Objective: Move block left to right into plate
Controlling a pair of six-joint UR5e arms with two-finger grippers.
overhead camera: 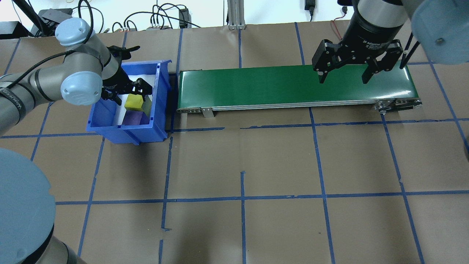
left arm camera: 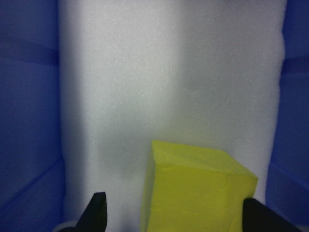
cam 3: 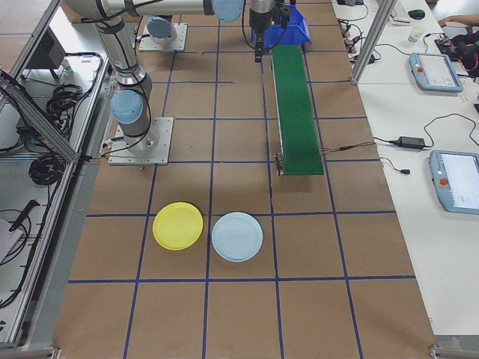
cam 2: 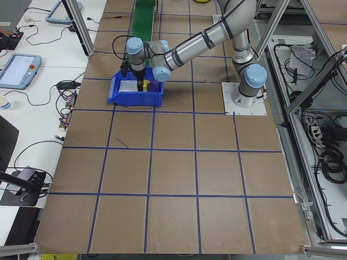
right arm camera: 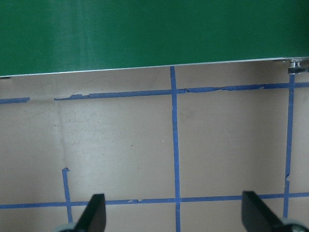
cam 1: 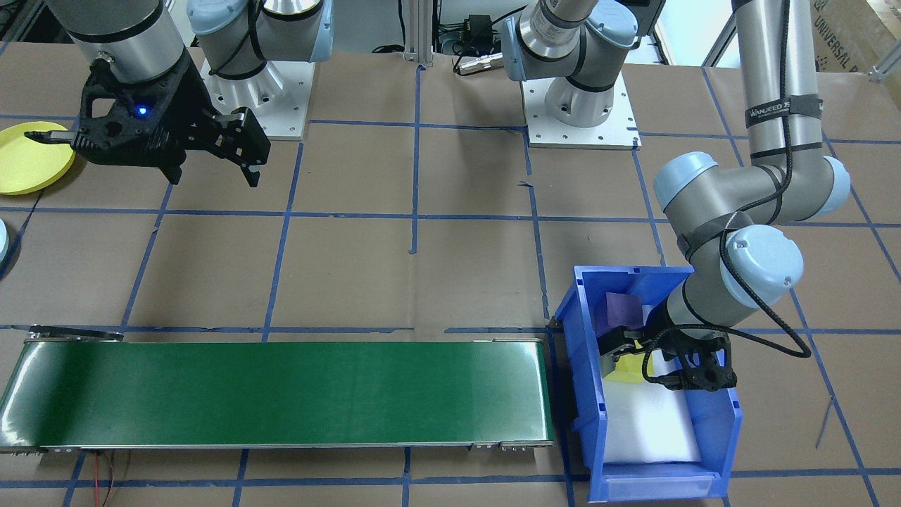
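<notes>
A yellow block (left arm camera: 198, 193) lies on white foam inside the blue bin (overhead camera: 128, 130), with a purple block (overhead camera: 132, 117) beside it. My left gripper (overhead camera: 124, 90) is lowered into the bin and stands open, its fingertips on either side of the yellow block (overhead camera: 133, 102), which sits nearer one finger. My right gripper (overhead camera: 343, 79) hangs open and empty above the table beside the green conveyor (overhead camera: 274, 86). The yellow plate (cam 3: 178, 226) lies on the table past the conveyor's far end, empty; it also shows as the yellow plate (cam 1: 28, 165) beside the right gripper (cam 1: 211, 176).
A light blue plate (cam 3: 237, 236) lies next to the yellow one. The conveyor (cam 1: 281, 391) runs from the bin (cam 1: 662, 486) toward the plates. Both arm bases stand on white mounts at the table's robot side. Blue tape lines grid the brown table.
</notes>
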